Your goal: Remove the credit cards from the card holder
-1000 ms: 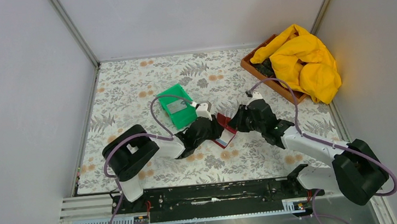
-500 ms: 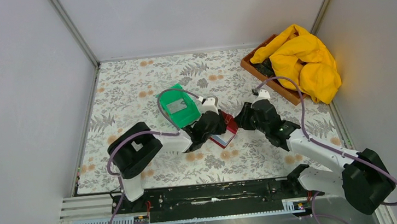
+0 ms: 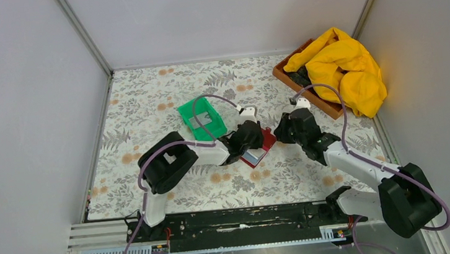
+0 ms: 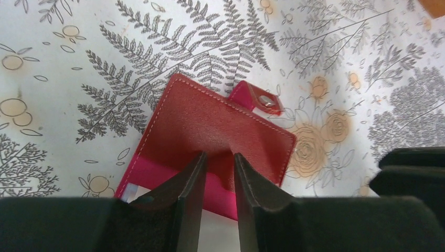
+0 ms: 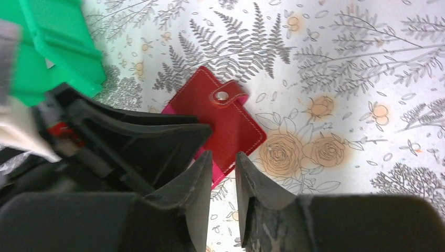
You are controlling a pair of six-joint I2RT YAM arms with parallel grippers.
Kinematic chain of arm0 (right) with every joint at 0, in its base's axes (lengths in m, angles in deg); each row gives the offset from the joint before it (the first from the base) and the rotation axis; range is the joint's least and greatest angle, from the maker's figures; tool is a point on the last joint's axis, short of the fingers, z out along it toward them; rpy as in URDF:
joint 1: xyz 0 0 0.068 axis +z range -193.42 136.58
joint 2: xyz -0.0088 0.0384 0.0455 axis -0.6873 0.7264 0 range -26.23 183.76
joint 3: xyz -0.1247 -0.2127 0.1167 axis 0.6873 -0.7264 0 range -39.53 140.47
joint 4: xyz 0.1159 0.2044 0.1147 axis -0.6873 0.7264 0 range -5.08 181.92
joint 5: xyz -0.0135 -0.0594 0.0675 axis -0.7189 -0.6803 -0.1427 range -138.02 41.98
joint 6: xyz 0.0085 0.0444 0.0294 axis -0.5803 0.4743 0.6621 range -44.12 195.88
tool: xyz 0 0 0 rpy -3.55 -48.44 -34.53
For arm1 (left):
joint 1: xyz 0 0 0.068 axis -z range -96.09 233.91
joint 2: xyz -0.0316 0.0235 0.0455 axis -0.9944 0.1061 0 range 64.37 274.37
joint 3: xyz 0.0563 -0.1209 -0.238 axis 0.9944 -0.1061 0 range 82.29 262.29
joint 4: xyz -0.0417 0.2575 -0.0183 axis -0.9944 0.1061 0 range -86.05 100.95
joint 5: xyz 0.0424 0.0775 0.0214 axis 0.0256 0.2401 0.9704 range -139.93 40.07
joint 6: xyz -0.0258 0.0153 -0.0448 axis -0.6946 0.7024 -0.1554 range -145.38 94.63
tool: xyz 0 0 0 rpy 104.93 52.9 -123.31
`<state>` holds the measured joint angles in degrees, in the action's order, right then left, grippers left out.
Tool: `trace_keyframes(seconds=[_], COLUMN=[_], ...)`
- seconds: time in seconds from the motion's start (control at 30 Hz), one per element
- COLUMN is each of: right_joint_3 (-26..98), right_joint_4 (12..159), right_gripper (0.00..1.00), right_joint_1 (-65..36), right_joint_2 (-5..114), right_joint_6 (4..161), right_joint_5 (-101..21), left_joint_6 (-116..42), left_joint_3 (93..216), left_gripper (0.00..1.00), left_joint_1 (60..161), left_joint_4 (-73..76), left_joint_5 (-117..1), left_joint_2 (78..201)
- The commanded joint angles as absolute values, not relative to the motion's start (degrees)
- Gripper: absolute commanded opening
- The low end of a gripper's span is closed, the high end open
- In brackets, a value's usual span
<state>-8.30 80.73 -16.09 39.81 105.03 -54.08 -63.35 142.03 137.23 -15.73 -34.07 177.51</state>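
The dark red card holder (image 3: 266, 139) lies on the floral table between both grippers, its pale blue-grey inside (image 3: 251, 157) showing at its near end. In the left wrist view the red cover (image 4: 210, 123) with its snap stud (image 4: 266, 101) lies just ahead. My left gripper (image 4: 219, 156) is nearly shut, with the cover's near edge between its fingertips. My right gripper (image 5: 224, 156) hovers right of the card holder (image 5: 225, 118), jaws a narrow gap apart and empty. One grey card (image 3: 200, 122) lies in the green bin. No other cards show clearly.
The green plastic bin (image 3: 191, 110) stands just left of my left gripper and shows in the right wrist view (image 5: 50, 47). A brown tray (image 3: 289, 77) under a yellow cloth (image 3: 344, 69) sits at the back right. Walls close the table in on three sides.
My left gripper has moved right and away. My right gripper has drawn back to the right, off the card holder. The green bin has turned a little.
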Motion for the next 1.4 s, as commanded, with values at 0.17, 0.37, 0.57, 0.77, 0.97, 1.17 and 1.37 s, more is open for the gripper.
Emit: trace_keyframes(seconds=[0.17,0.37,0.57,0.77,0.97,1.17,1.37], right_joint_3=[-9.5,-9.5,-6.6,-2.4,0.8,3.2,2.9], right_joint_4=[69.0,64.5,67.7,72.3,76.0,78.6,77.4], right_gripper=[0.32,0.40,0.42,0.45,0.45,0.45,0.44], right_joint_1=[-16.4,-16.4,-16.2,-16.1,-16.1,-15.9,-16.0], right_joint_2=[45.2,53.3,53.4,56.3,58.2,60.7,61.5], right_joint_6=[100.5,99.4,96.5,95.7,94.0,93.0,93.0], right_joint_5=[-52.0,-52.8,-52.1,-55.9,-60.9,-65.3,-66.3], left_joint_6=[-61.4,-59.5,-58.9,-58.7,-58.1,-58.2,-58.3], left_joint_3=[142.7,143.8,146.6,147.7,148.2,148.1,148.1], left_gripper=[0.34,0.33,0.33,0.33,0.33,0.32,0.32], left_joint_1=[137.6,137.5,137.5,137.4,137.1,136.9,136.9], left_joint_4=[-13.4,-11.5,-8.6,-6.1,-4.6,-4.9,-5.4], left_joint_5=[-36.9,-38.6,-42.9,-43.3,-43.1,-44.7,-46.0], left_joint_2=[181.1,181.3,183.6,183.9,183.5,183.7,183.9])
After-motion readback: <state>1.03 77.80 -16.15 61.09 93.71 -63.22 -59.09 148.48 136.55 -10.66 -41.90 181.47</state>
